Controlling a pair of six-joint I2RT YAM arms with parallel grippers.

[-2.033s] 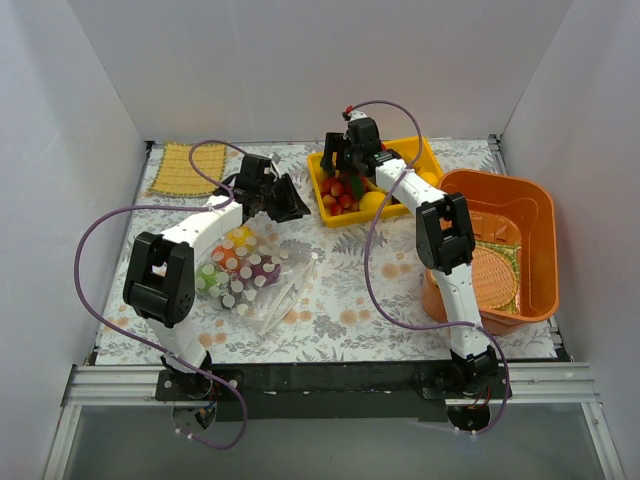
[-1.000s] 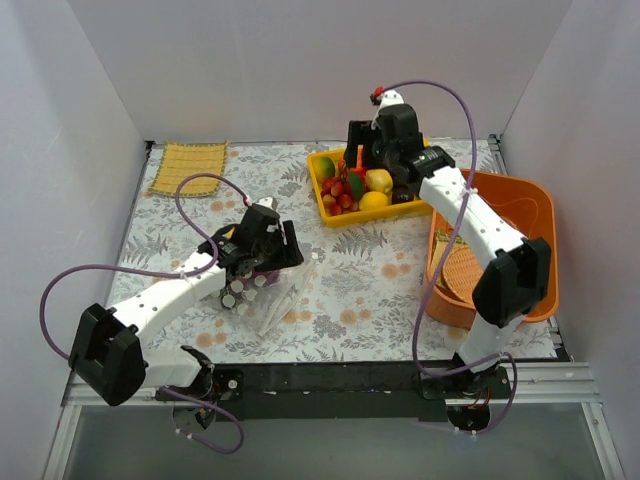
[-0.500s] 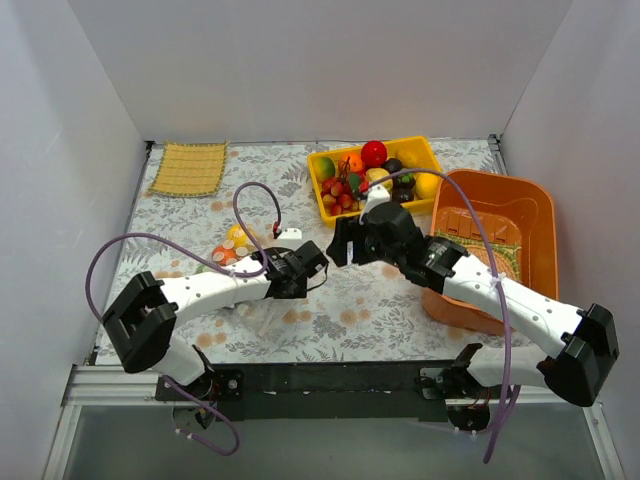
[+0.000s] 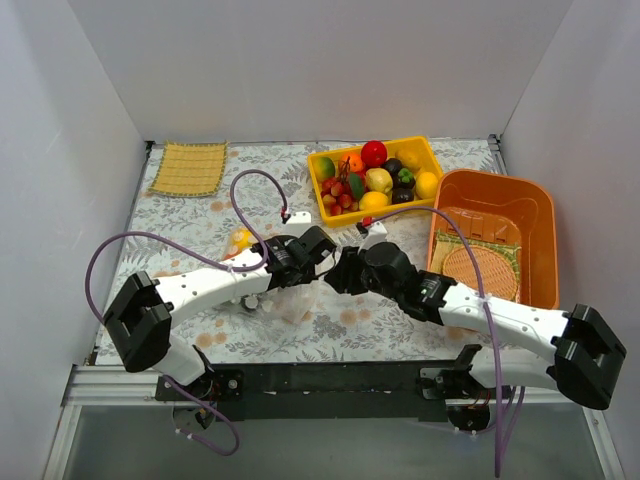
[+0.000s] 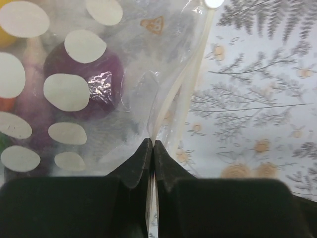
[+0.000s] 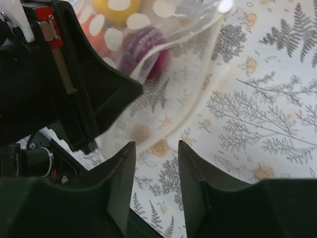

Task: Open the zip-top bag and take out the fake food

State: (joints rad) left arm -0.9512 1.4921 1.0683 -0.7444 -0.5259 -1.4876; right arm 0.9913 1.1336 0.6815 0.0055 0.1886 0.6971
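Observation:
The zip-top bag (image 4: 268,300) lies at the table's near left, clear with whitish spots. Fake food shows inside it: a purple piece (image 5: 84,79), which the right wrist view (image 6: 146,49) also shows, and a yellow piece (image 6: 116,7). My left gripper (image 4: 308,252) is shut on the bag's zip edge (image 5: 171,106); its jaws (image 5: 152,143) meet on the strip. My right gripper (image 4: 338,272) is open and empty just right of the bag's mouth; its fingertips (image 6: 155,146) stand apart over the cloth, close to the left gripper's body (image 6: 74,84).
A yellow tray (image 4: 428,150) with several fake fruits stands at the back. An orange basin (image 4: 540,215) holding a round woven piece stands at the right. A woven yellow mat (image 4: 188,167) lies at the back left. White walls enclose the table.
My right arm left the yellow tray and moved over to the bag's mouth. My left gripper moved from over the bag to its right edge and is now shut on the zip strip.

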